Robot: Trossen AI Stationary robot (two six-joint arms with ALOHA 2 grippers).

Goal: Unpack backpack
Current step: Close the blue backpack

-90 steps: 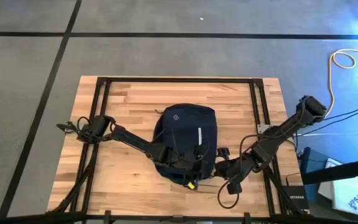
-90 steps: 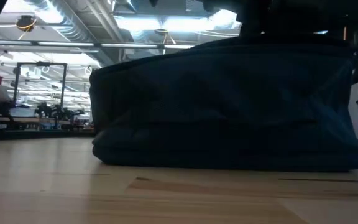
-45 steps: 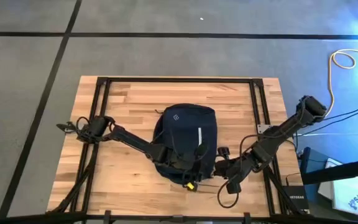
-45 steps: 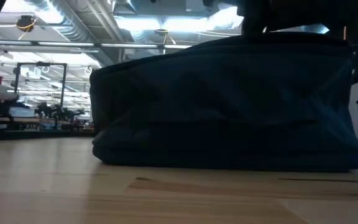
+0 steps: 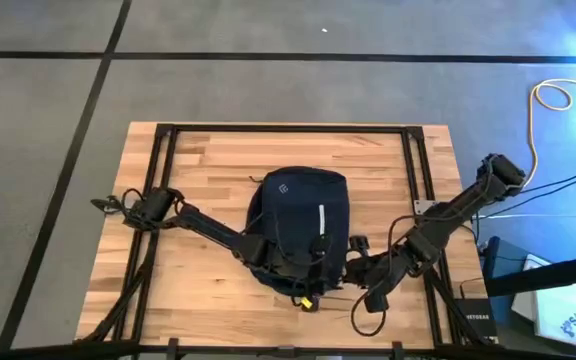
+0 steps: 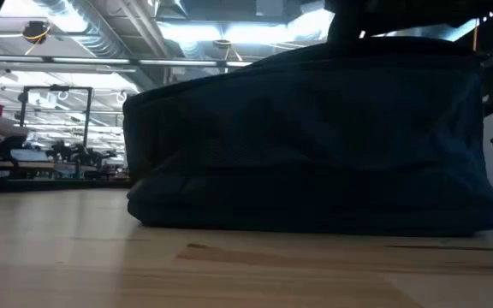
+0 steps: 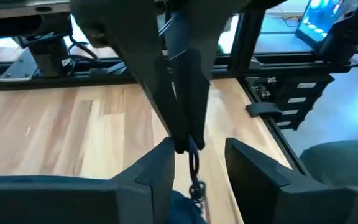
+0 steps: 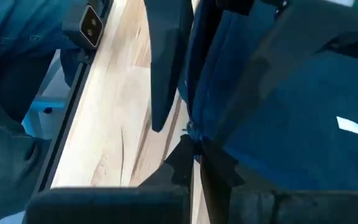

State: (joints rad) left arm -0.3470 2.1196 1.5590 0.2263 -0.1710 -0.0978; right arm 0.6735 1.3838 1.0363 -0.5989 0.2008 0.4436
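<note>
At centre frame, backpack (image 5: 298, 225) lies lengthwise top-to-bottom; left gripper (image 5: 303, 268) and right gripper (image 5: 346, 262) flank its lower end, right pinching the zipper pull (image 8: 191, 132), left's jaws open.

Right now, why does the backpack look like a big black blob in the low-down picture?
In the low view the backpack sits in front of bright ceiling lights, so it shows as a dark silhouette; the near table is blurry. In the high view even light shows its navy fabric and white stripe.
</note>
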